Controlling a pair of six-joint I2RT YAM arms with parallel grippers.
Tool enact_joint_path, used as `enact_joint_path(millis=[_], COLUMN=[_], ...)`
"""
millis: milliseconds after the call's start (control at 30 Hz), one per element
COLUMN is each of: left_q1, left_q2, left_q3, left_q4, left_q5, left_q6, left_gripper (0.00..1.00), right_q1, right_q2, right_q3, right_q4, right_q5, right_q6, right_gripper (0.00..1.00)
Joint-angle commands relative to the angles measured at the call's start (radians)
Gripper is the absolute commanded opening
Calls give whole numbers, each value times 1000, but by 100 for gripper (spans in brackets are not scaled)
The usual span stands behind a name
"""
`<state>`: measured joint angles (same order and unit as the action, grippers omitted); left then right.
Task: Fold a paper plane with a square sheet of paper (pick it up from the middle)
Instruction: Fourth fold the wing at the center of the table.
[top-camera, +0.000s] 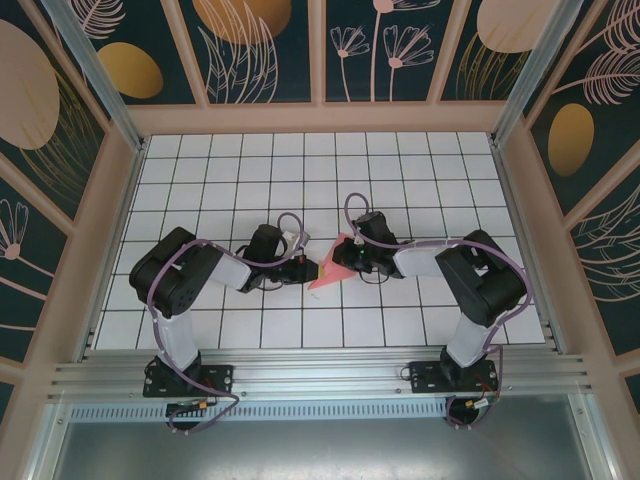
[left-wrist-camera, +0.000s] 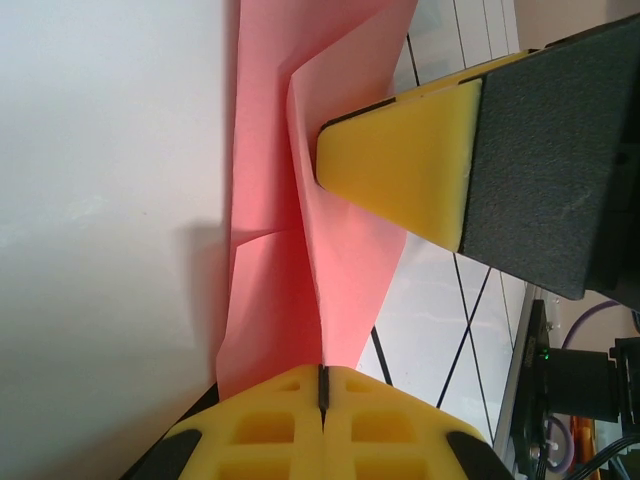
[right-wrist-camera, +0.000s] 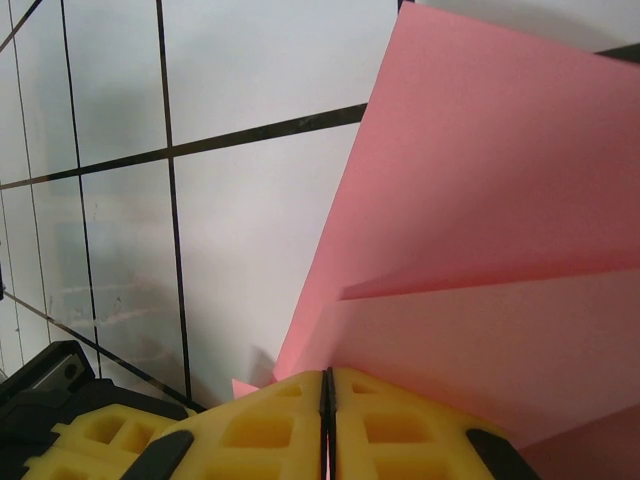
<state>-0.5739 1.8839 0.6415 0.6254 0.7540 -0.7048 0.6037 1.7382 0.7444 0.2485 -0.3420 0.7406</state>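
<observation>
the left gripper (left-wrist-camera: 322, 380) is pinching the creased pink paper (right-wrist-camera: 480, 200) with jaws closed tight and the right gripper is opening at the paper, over a tiled table (top-camera: 400, 170)

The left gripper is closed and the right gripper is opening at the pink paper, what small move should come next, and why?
Probably slide the right gripper along the raised fold to press it flat: the paper stands in loose, lifted layers, and the left gripper is shut on it, anchoring it.
</observation>
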Motion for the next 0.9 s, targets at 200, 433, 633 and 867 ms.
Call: enact_joint_path(millis=[200,433,633,867], left_q1=[2,3,5,8], left_q2=[15,33,54,66], left_q3=[-53,-98,-108,-95], left_q4=[49,202,230,176], left_q5=[-16,3,-10,-28], left_q6=[-57,-170,-215,-216], left_gripper=[0,0,0,0], right_q1=[-16,-39,-22,8], right_q2=[-109,-195,-155,-45], right_q3=[18,-16,-5,40], right_q4=[-61,-101,-85,-35], right_q5=[60,92,7,-62], right_q6=[-24,-27,-45,-44], right_gripper=[21,24,17,13])
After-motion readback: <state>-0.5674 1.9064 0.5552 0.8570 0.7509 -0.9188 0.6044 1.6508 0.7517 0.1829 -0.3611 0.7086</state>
